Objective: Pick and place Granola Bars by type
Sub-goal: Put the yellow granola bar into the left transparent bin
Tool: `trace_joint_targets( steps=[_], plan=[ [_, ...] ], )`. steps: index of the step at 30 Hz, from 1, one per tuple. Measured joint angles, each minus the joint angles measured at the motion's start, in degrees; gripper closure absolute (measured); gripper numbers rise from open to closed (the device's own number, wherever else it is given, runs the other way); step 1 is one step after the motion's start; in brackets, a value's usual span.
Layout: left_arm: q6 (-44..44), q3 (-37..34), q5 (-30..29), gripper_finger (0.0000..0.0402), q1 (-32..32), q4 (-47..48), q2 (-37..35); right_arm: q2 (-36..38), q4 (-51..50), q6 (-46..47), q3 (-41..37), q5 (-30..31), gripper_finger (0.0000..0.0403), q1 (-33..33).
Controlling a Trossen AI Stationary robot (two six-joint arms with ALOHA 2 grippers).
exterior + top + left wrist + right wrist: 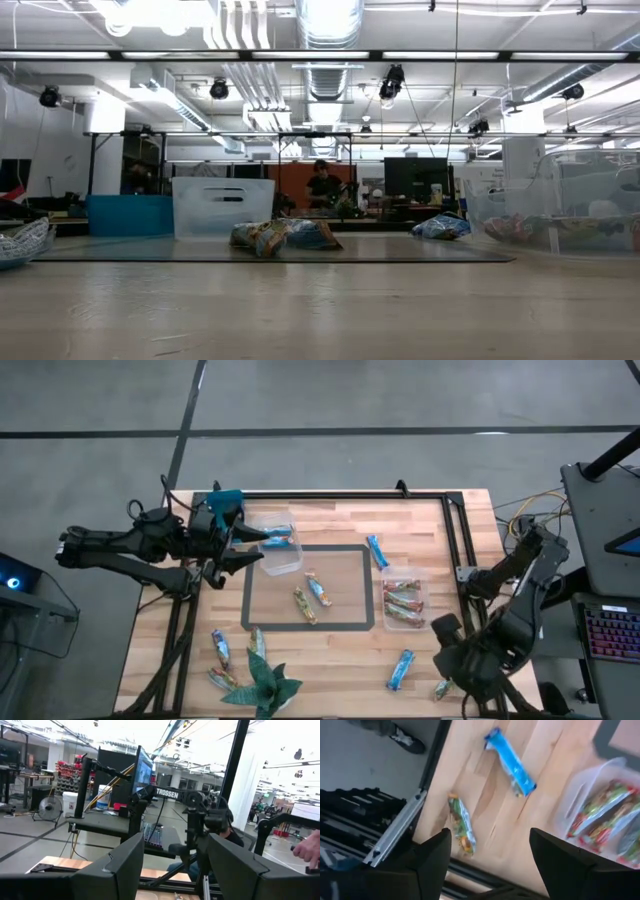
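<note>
Granola bars lie about the wooden table: two in the taped square (311, 598), a blue one (377, 550) behind the right tub, a blue one (400, 668) and a green-brown one (441, 687) at the front right, and several at the front left (220, 647). The left tub (281, 552) holds blue bars. The right tub (403, 600) holds brown and red bars. My left gripper (248, 547) is open and empty, level, beside the left tub. My right gripper (490, 855) is open and empty above the front-right bars (461, 824).
A green paper plant figure (262, 685) stands at the front left by the bars there. A black frame (455, 540) runs along the table's far and right sides. A monitor and a keyboard sit beyond the right edge. People show in the room behind.
</note>
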State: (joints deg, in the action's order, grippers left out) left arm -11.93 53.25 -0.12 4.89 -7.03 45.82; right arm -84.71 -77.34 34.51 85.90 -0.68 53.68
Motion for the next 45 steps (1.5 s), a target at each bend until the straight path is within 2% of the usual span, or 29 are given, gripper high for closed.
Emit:
trace_joint_targets(
  steps=[9, 15, 26, 33, 39, 45],
  plan=[
    [-0.5, 0.0, 0.0, 0.0200, 0.0, 0.0, 0.0, 0.0, 9.1, 16.1, -5.8, -0.8, 0.0143, 2.7],
    [-0.6, 0.0, 0.0, 0.0200, 0.0, 0.1, 0.0, 0.0, 14.8, 22.1, -10.9, -0.7, 0.0152, 4.8],
    [-0.8, 0.0, 0.0, 0.0200, 0.0, 0.1, 0.1, -3.0, 21.4, 17.7, -20.3, -1.1, 0.0154, 7.6],
    [-1.4, 0.1, 0.0, 0.0200, 0.0, 0.1, 0.1, -6.2, 31.7, 17.6, -24.6, -3.4, 0.0149, 7.9],
    [-1.7, 0.1, 0.0, 0.0200, 0.0, 0.1, 0.1, -10.1, 32.1, 17.3, -25.8, -8.3, 0.0157, 8.1],
    [-1.7, 0.1, 0.0, 0.0200, 0.0, 0.1, 0.1, -12.4, 32.3, 14.8, -27.3, -9.0, 0.0161, 8.7]
  ],
)
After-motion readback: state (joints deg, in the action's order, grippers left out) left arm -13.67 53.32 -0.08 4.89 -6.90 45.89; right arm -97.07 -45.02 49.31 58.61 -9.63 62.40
